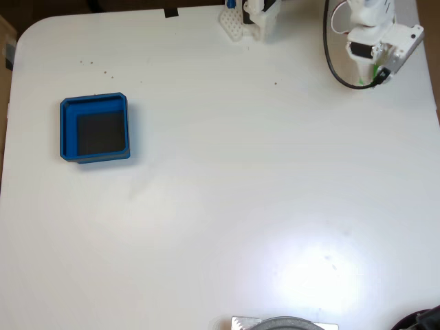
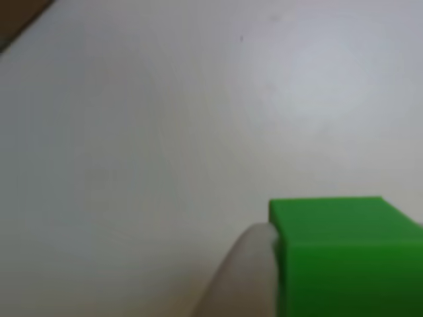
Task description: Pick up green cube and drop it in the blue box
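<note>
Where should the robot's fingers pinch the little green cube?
Probably on two opposite flat sides of the green cube, coming down from above. Its faces look plain and square, so flat fingers would sit evenly. One finger already rests beside its left face in the close-up view.

A white table (image 1: 220,206) seen from above: the blue box (image 1: 94,128), its floor dark, sits toward nine o'clock. The white arm reaches in at about one o'clock, its gripper (image 1: 377,74) low over the tabletop, where a sliver of the green cube (image 1: 376,71) shows beneath it, well apart from the box.
</note>
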You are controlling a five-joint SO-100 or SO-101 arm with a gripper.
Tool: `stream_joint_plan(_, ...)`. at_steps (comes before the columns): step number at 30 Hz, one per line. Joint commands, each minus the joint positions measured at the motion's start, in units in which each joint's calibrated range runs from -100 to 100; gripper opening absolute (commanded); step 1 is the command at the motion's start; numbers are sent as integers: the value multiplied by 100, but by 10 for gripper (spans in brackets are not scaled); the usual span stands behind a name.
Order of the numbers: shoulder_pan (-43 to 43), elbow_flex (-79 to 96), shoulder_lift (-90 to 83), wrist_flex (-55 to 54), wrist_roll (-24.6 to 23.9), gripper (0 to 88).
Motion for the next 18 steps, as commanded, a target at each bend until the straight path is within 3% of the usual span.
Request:
stream_joint_plan(1,39,-273,-686,55,-420,40)
stream_joint_plan(7,566,-273,-962,55,-435,40)
stream_joint_plan(18,2558,-246,-937,47,-425,40)
